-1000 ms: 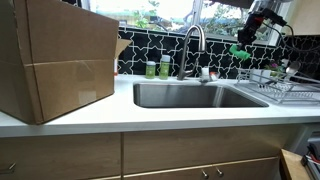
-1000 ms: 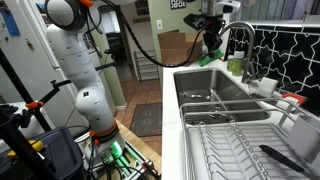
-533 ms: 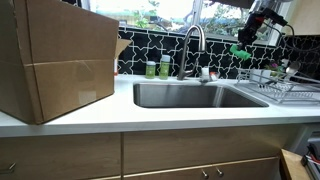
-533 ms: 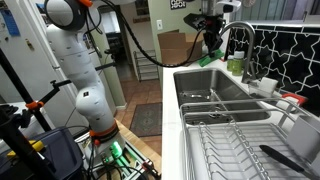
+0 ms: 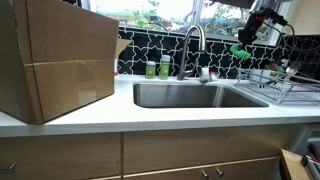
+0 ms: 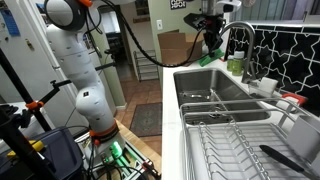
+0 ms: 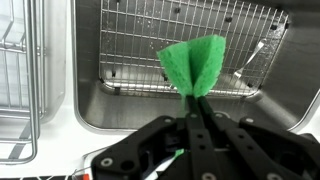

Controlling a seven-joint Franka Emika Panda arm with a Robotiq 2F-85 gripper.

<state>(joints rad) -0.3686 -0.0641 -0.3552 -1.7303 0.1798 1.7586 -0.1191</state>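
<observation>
My gripper (image 7: 196, 100) is shut on a green cloth (image 7: 193, 64) and holds it high above the steel sink (image 7: 120, 115). In both exterior views the gripper (image 5: 245, 40) (image 6: 210, 46) hangs in the air with the green cloth (image 5: 241, 50) (image 6: 206, 59) dangling below it, above the sink basin (image 5: 195, 95) (image 6: 205, 95). A wire grid (image 7: 160, 40) lies on the sink bottom directly under the cloth.
A faucet (image 5: 190, 45) stands behind the sink, with green bottles (image 5: 157, 68) beside it. A dish rack (image 5: 280, 85) (image 6: 235, 150) sits on the counter next to the sink. A large cardboard box (image 5: 55, 60) stands at the counter's other end.
</observation>
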